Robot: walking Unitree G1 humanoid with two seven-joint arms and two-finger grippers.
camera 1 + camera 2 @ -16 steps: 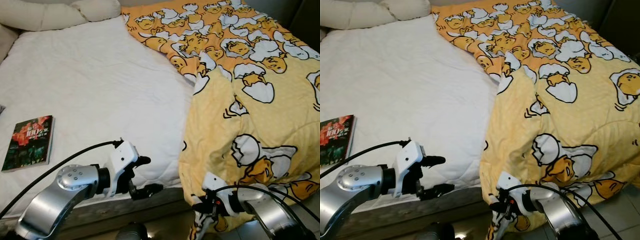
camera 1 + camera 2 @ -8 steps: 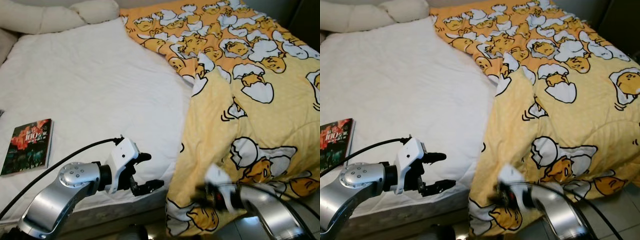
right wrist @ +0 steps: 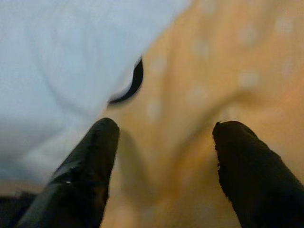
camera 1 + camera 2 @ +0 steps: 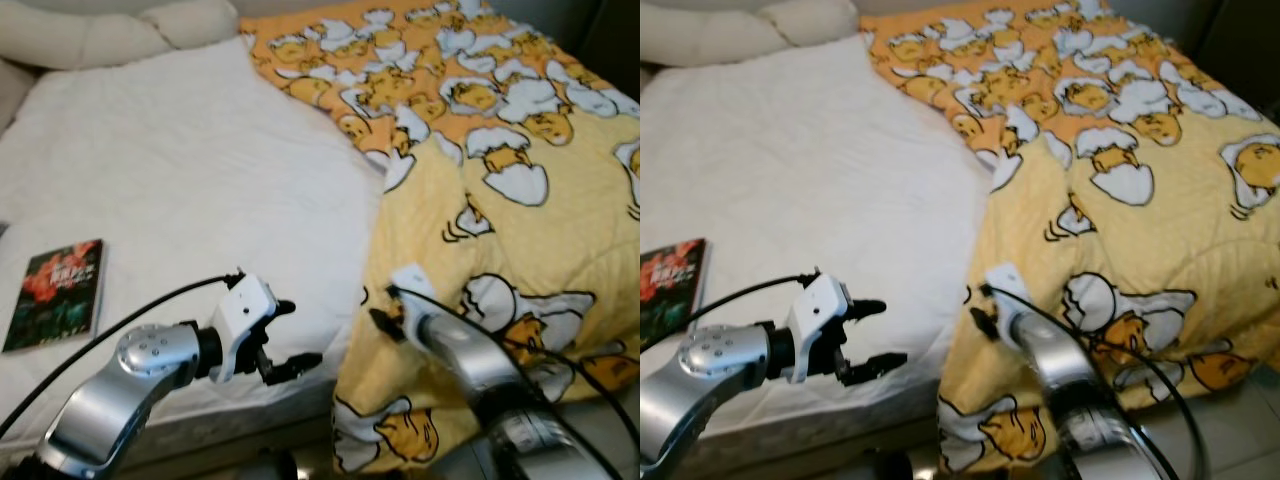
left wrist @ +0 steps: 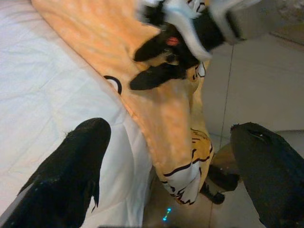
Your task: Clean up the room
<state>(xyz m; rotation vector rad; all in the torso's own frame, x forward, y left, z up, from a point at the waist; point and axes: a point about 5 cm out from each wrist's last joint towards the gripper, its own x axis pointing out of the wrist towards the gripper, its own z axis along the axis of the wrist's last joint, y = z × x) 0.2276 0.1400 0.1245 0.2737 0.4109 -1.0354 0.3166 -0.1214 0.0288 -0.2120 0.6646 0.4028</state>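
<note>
The yellow duvet (image 4: 500,200) covers only the far side of the bed (image 4: 180,180), its edge bunched mid-mattress. Right tool (image 3: 161,156), fingers spread, meets that edge; left tool (image 4: 285,340) hovers spread nearby. Spreading remains, I judge, and the book (image 4: 57,292) lies beyond.

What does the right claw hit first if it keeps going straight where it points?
Most likely the yellow egg-print blanket: the right claw, open, aims at its edge beside the white bedsheet. Depth is blurred, so contact may be immediate.

A yellow-orange blanket (image 4: 500,170) patterned with egg cartoons, white sheet (image 4: 190,180), seemingly red-and-green book (image 4: 58,294).
</note>
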